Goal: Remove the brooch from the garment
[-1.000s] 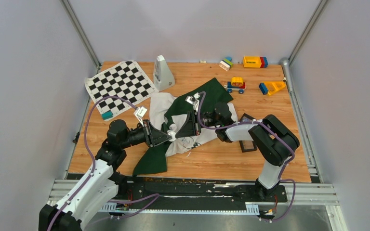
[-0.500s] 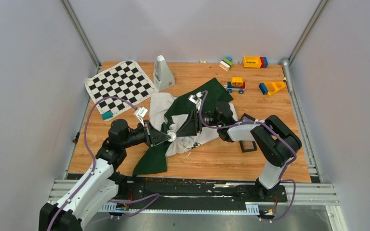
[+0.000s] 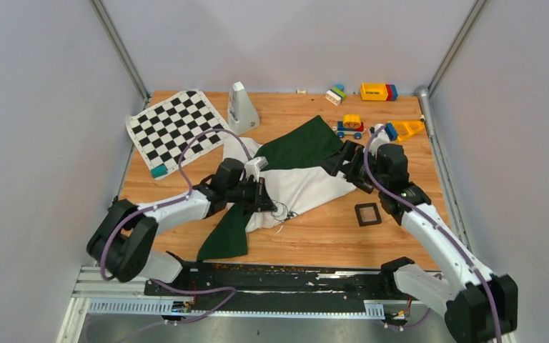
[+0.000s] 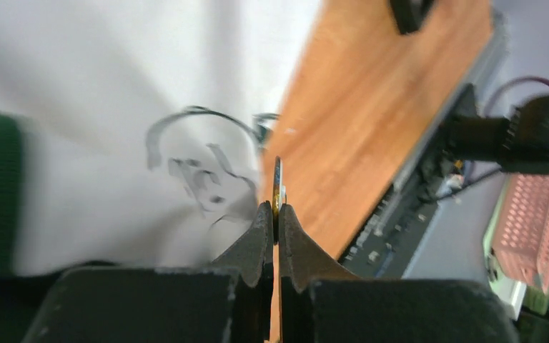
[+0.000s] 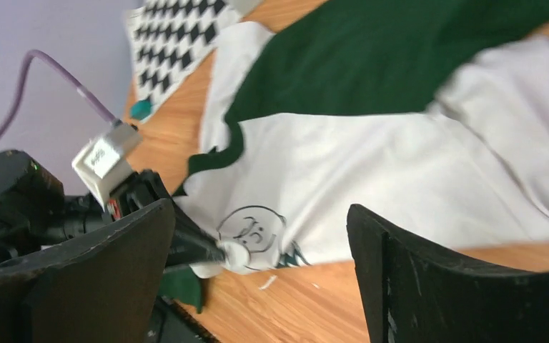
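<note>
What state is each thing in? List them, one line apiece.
Left claw: shut on the brooch.
Brooch: pinched edge-on between the claw's tips.
Right claw: open, holding nothing.
Shirt: lying rumpled, drawing facing up.
Black tray: lying flat, nothing in it.
Chequered mat: spread flat.
</note>
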You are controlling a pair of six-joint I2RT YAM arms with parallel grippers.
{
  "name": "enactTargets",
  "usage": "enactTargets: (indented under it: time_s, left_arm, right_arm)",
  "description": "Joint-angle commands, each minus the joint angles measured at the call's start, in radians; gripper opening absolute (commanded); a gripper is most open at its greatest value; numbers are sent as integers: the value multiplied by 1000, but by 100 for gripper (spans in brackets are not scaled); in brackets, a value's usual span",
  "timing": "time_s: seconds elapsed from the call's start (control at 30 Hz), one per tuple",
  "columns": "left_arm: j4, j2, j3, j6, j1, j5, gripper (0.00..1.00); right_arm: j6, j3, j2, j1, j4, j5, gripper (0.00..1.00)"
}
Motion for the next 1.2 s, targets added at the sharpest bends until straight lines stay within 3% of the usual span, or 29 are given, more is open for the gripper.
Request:
enactTargets:
  time_s: [0.0,0.07,0.1,0.2,0.23,0.33,0.47,0.6,0.83,0.97,1.17]
  left_arm:
    - [-60,152,55,31,175,-70,0]
    - [-35,192,31,-10,317,-57,0]
    - [-47,188,29,-11,388,-87,0]
    - [-173,100,47,40,435,-374,0]
    - [-186,74,46,65,436,-410,0]
    - [-128,-73,19,123,411,-360,0]
    - [-16,-218,-43,192,261,-323,0]
    - [49,-294,-88,211,203,-260,0]
    - [64,-329,-102,209,196,-202,0]
    - [58,-335,-99,209,196,-192,0]
    - [53,-347,-100,208,196,-197,0]
  right_arm:
    - [-110,-22,-150,4,-412,314,87]
    - [-57,-41,-187,6,-437,336,72]
    - [-34,-45,-189,7,-444,337,70]
    - [5,-24,-130,9,-494,421,70]
    - [1,-17,-94,9,-509,434,70]
    - [28,22,26,16,-582,473,69]
    - [105,70,147,74,-675,657,66]
    - [88,63,195,80,-660,652,65]
    - [73,59,213,82,-658,674,59]
    - [62,63,250,86,-658,657,51]
    - [52,68,280,91,-651,656,49]
